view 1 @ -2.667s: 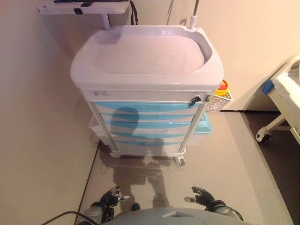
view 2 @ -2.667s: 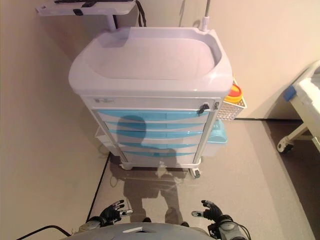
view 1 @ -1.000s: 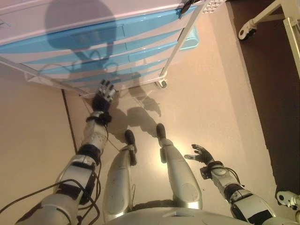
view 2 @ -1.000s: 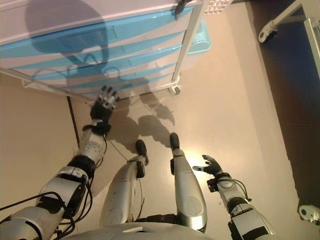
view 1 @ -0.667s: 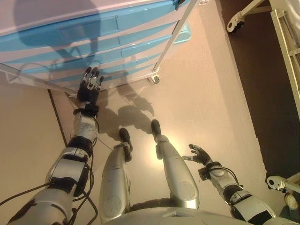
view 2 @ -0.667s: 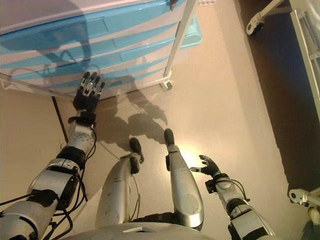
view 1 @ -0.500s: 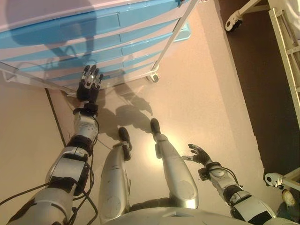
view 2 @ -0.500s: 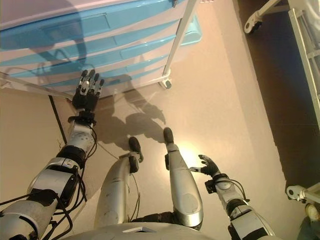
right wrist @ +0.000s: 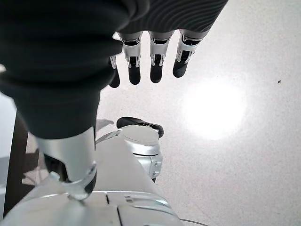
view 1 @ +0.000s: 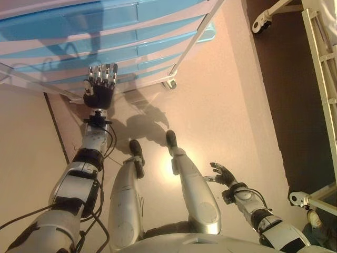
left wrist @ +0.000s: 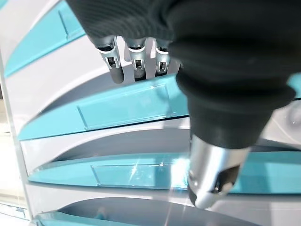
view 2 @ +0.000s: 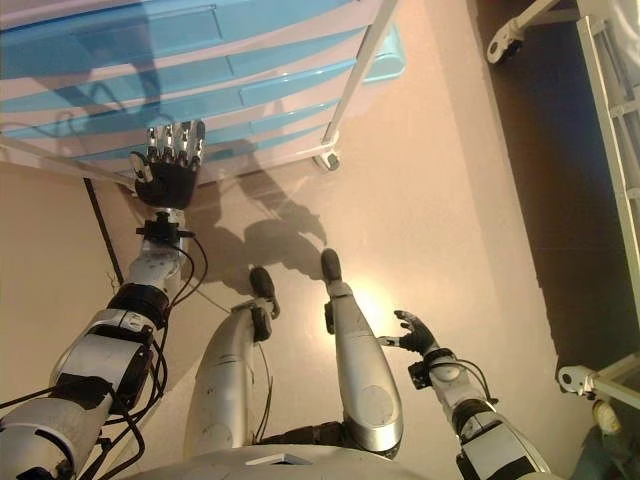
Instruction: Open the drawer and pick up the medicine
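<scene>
The cart's blue-fronted drawers (view 1: pixel 105 31) fill the top left of the eye views, and all of them are closed. No medicine shows anywhere. My left hand (view 1: pixel 100 90) is stretched out in front of the lower drawers, open with straight fingers, and I cannot tell whether it touches them. Its wrist view shows the fingers (left wrist: pixel 136 59) and thumb (left wrist: pixel 211 181) just before the blue drawer fronts (left wrist: pixel 127 106). My right hand (view 1: pixel 224 174) hangs low at my right side, open and empty. Its fingers (right wrist: pixel 157 59) point at the bare floor.
The cart's white corner post (view 1: pixel 195 37) and a caster (view 1: pixel 169 84) stand right of my left hand. A blue bin (view 1: pixel 208 34) sits beside the cart. A white bed frame (view 1: pixel 318 79) on wheels stands on dark floor at the right. A black line (view 1: pixel 55 126) runs along the floor at the left.
My left hand has lifted a little higher against the lower drawers, its fingers still straight. The view has shifted slightly. The right hand has stayed in place.
</scene>
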